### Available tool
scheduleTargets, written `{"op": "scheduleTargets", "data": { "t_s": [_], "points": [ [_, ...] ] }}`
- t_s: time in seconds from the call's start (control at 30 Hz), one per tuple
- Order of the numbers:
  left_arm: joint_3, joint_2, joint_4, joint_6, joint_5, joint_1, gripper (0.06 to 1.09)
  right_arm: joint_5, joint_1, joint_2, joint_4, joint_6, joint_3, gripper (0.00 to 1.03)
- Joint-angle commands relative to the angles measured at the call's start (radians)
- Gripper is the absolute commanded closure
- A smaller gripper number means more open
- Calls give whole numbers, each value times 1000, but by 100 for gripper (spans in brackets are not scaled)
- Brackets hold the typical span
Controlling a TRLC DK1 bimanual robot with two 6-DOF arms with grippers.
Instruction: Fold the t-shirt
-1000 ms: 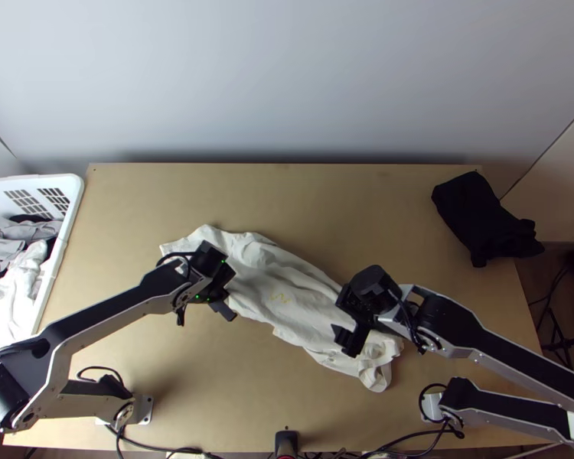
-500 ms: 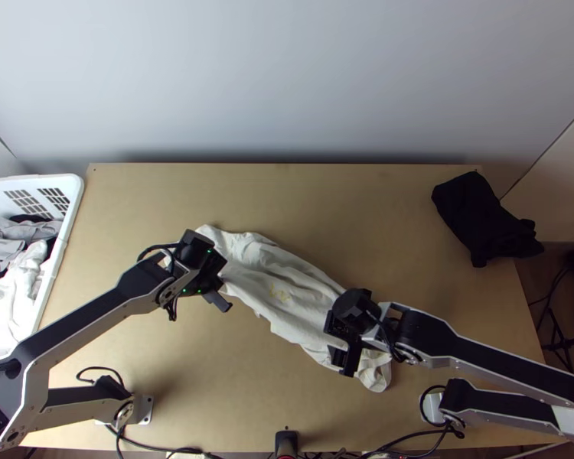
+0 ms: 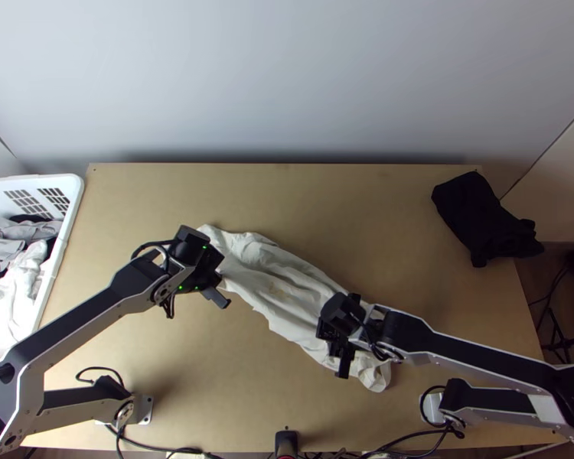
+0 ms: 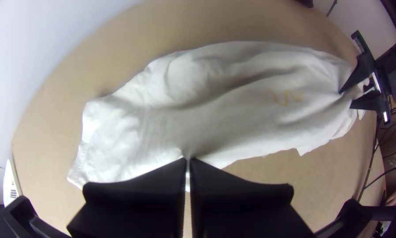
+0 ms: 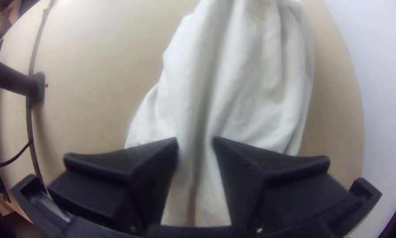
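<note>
On the desk [image 3: 363, 206], our shirt [image 3: 283, 291] lies bunched long and narrow, its axis slanting from the far left corner's side towards the near edge, right of middle. Our right gripper [image 5: 195, 140], nearer the near-right end, straddles a ridge, released; the shirt runs from it far-leftward. Our left gripper [image 4: 188, 159] grasps the shirt's near side. Closing the right seems next.

Three views, one table [image 3: 325, 199]

Top: fixed high over near edge, facing steeply down; farthest.
Left wrist: close above, shirt [image 3: 295, 279] across mid-frame.
Right wrist: closer, facing down along shirt.
Shared, both wrists: yellow squiggle [image 4: 286, 97], right of left wrist frame, top edge of right wrist frame.
</note>
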Motion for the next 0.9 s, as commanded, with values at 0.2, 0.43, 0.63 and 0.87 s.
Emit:
{"op": "scheduleTargets", "data": {
  "t_s": [0.2, 0.43, 0.63, 0.87],
  "points": [
    [127, -39, -59, 19, 1, 49, 105, -2, -101, -21, -35, -33, 235, 100],
    [317, -76, -74, 47, 1, 145, 105, 0, -181, 13, -127, -33, 523, 100],
    [467, -113, -68, 47, 1, 234, 105, 21, -221, 23, -161, -29, 700, 100],
    [652, -120, -48, 39, 1, 324, 105, 73, -247, 52, -185, -37, 910, 100]
  ]
}}
